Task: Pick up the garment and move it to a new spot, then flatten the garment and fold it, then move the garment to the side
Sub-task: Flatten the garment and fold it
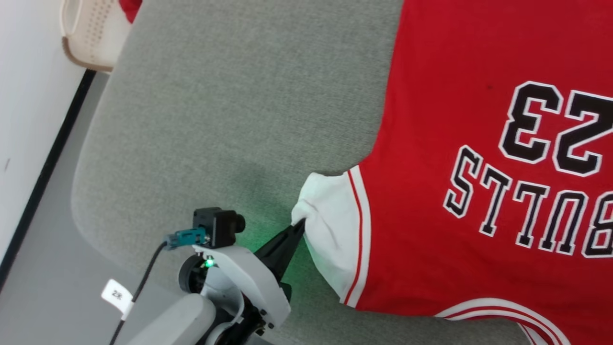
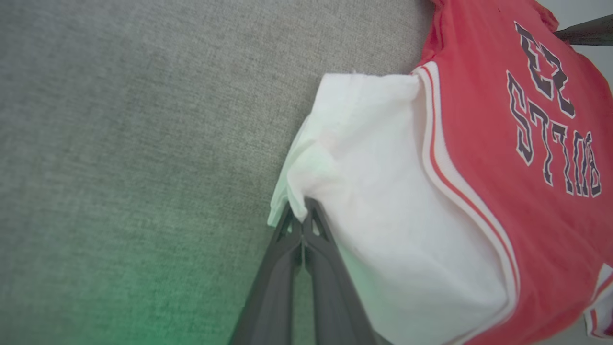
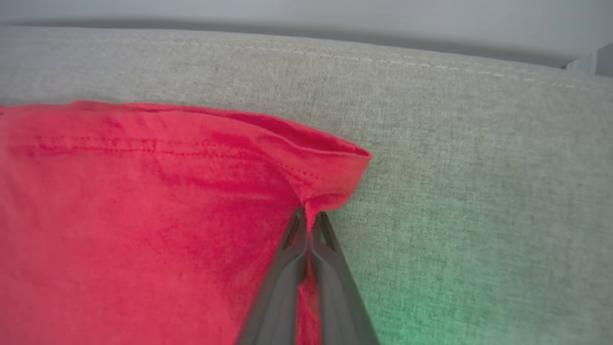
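The garment point(image 1: 455, 143), a red jersey with white sleeves and black-white lettering, lies spread on the grey cushion point(image 1: 239, 120) with its chest print facing up. My left gripper point(image 1: 300, 223) is shut on the edge of the white sleeve point(image 1: 330, 220), which bunches at the fingertips. In the left wrist view the left gripper point(image 2: 302, 211) pinches a fold of that white sleeve point(image 2: 383, 191). In the right wrist view my right gripper point(image 3: 309, 215) is shut on a corner of the garment's red hem point(image 3: 330, 167), the cloth puckered at the tips.
A cream perforated basket point(image 1: 91, 33) with a bit of red cloth point(image 1: 130, 8) stands at the upper left beyond the cushion. The cushion's left edge drops to a grey floor point(image 1: 43, 268) beside a white wall. Bare grey cushion lies left of the garment.
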